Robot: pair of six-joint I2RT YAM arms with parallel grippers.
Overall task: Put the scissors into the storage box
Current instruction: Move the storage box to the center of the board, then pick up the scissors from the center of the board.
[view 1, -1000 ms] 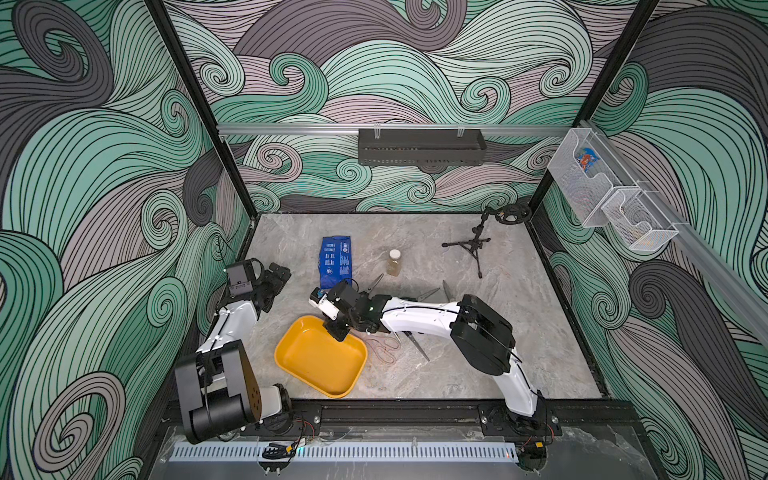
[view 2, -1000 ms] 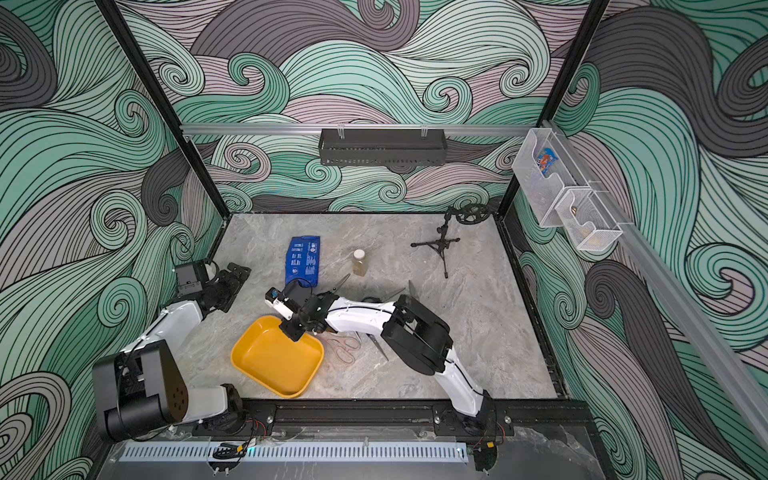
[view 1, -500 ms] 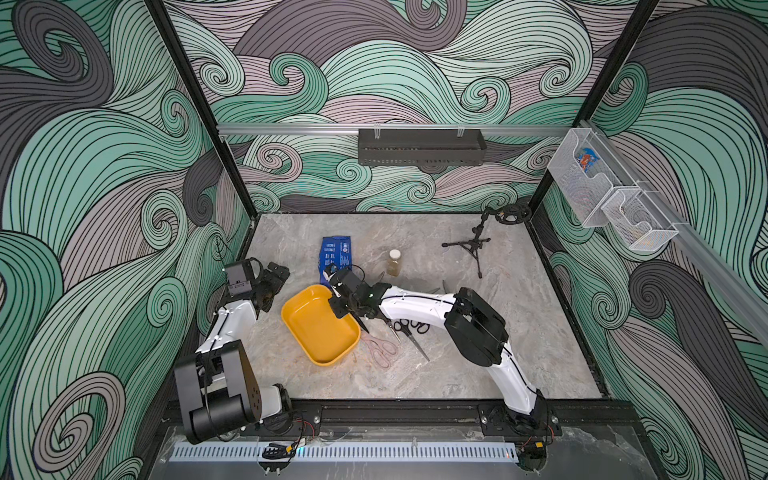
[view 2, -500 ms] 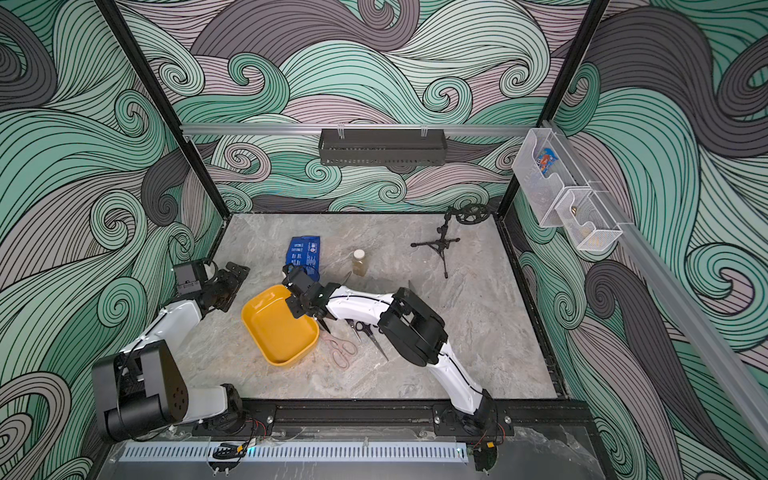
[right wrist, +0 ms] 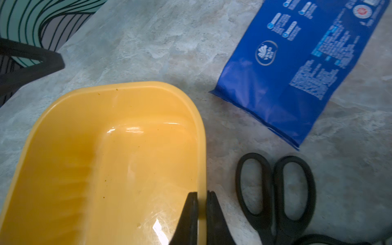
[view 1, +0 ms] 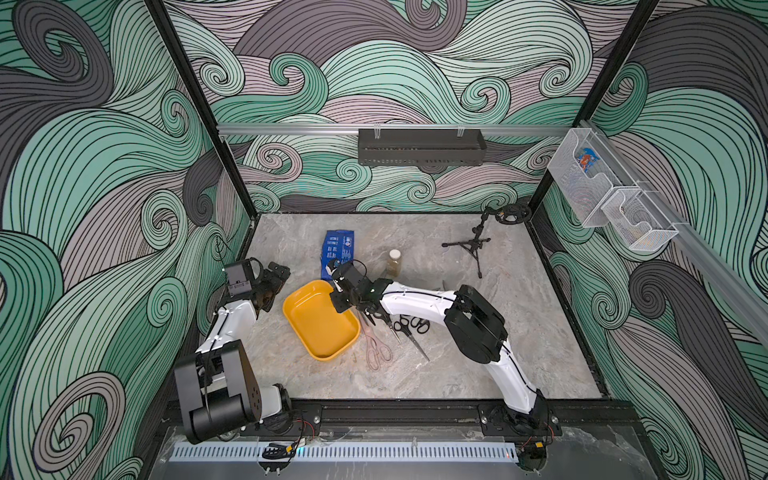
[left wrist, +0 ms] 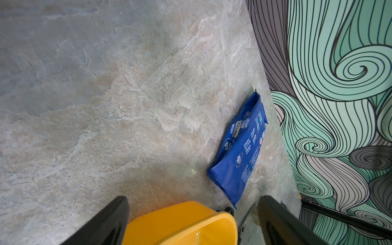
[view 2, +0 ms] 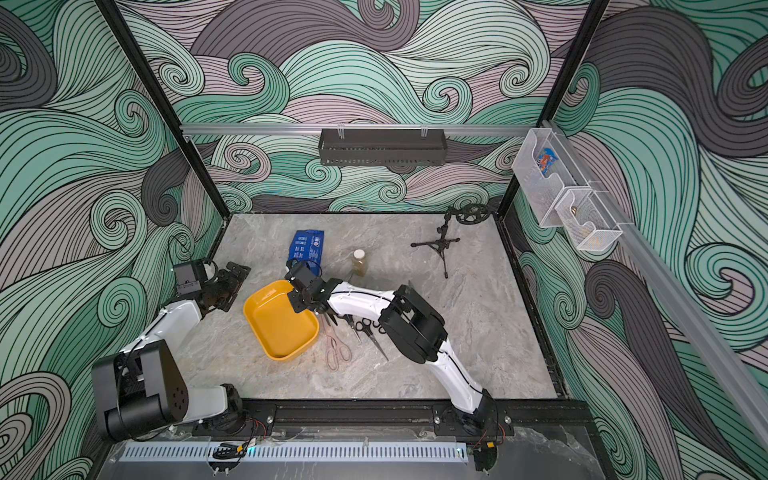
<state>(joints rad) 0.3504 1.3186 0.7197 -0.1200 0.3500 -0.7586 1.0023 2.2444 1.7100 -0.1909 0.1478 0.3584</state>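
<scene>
**Grey marbled surface (view 1: 519, 332) inside swirl-patterned walls; the storage box is pinched at its rim.**

In both top views the yellow storage box (view 1: 320, 328) (view 2: 278, 328) sits on the surface with the right end effector (view 1: 338, 301) at its rim. Pinkish shears (view 1: 376, 347) and black scissors (view 1: 409, 328) lie just beside it, outside. The left end effector (view 1: 276, 278) is near the box, apart from it. In the left wrist view the left end effector (left wrist: 192, 199) stands wide, with the box corner (left wrist: 180, 224) and a blue packet (left wrist: 241, 148) beyond. In the right wrist view the right end effector (right wrist: 201, 194) is narrow, clamped across the box's rim (right wrist: 202, 148), with black-handled scissors (right wrist: 275, 195) alongside.
</scene>
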